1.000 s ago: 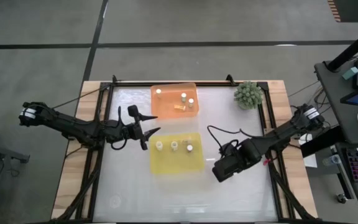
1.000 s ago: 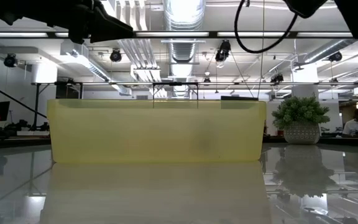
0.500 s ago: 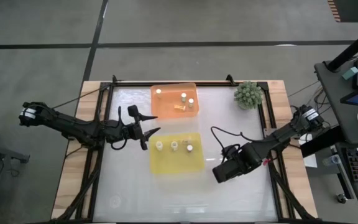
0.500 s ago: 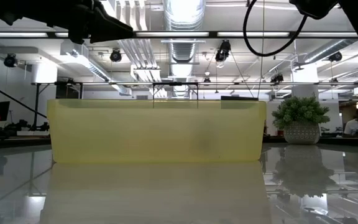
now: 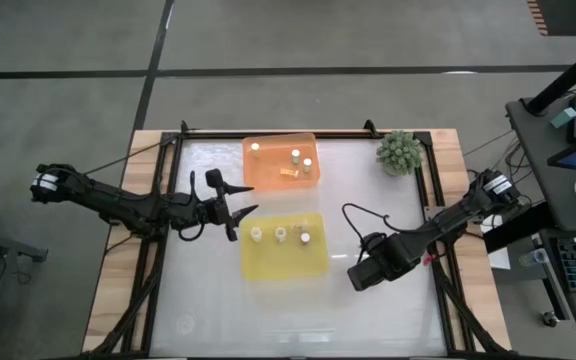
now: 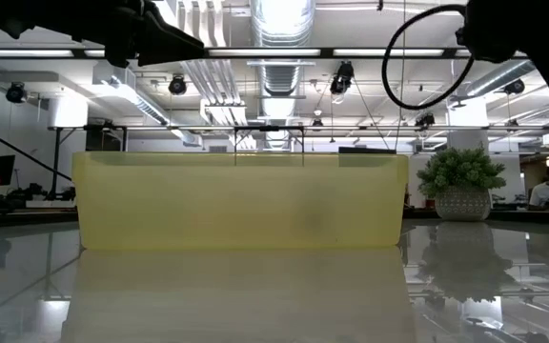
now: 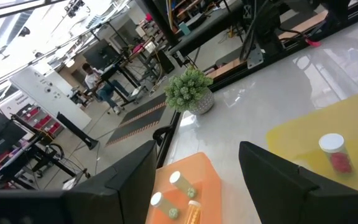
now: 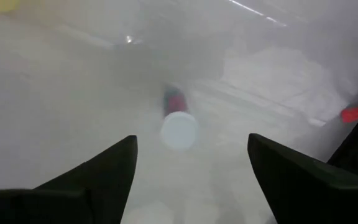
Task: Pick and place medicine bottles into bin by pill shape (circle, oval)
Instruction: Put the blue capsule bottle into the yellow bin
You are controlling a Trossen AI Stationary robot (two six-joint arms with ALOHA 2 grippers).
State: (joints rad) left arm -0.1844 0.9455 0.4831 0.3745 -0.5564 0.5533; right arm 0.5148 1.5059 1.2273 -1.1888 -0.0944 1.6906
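White-capped bottle (image 8: pixel 178 126) lies loose on the table (image 5: pixel 208 300).
Your right gripper (image 8: pixel 191 163) hangs spread above it; left gripper (image 5: pixel 236 209) spread too.

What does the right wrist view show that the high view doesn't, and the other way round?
Only the right wrist view: a bottle standing on the table between the right gripper's open jaws, white cap up, red pills inside. Only the high view: the orange bin, most of the yellow bin, the bottles in them, the plant, and the left gripper beside the yellow bin. Both: the white table, a corner of the yellow bin and the right gripper.
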